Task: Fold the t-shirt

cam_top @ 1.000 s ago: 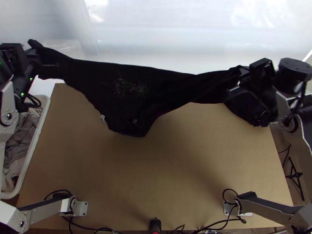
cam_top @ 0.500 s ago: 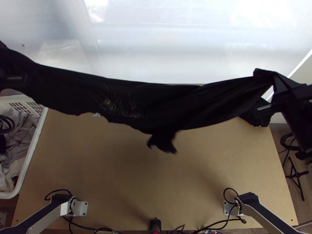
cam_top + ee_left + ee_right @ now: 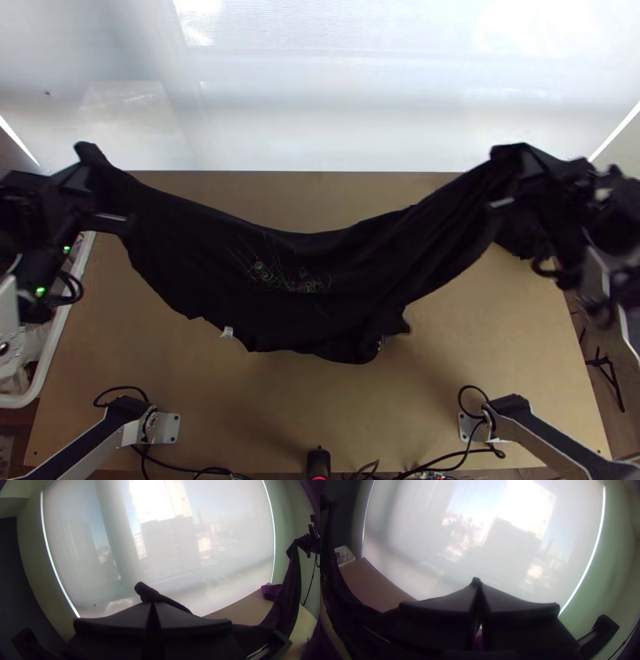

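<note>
Over the counter (image 3: 240, 408), the shirt (image 3: 336, 320) hangs between the two arms, with its middle sagging and its lower edge bunched; I cannot tell if this edge touches the wood. The left pincer (image 3: 152, 610) is closed on one upper part of the shirt, and the right pincer (image 3: 478, 590) is closed on another; a little cloth sticks out past the tips of each. The step in hand seems to be to spread the shirt before any fold; to do it well, both arms should part gently until the sag is small, but not strain the cloth; then they should sink together, at equal height, so the bunched edge lands first and opens flat; the small white tag (image 3: 227, 332) can help to judge if this edge lies straight.
</note>
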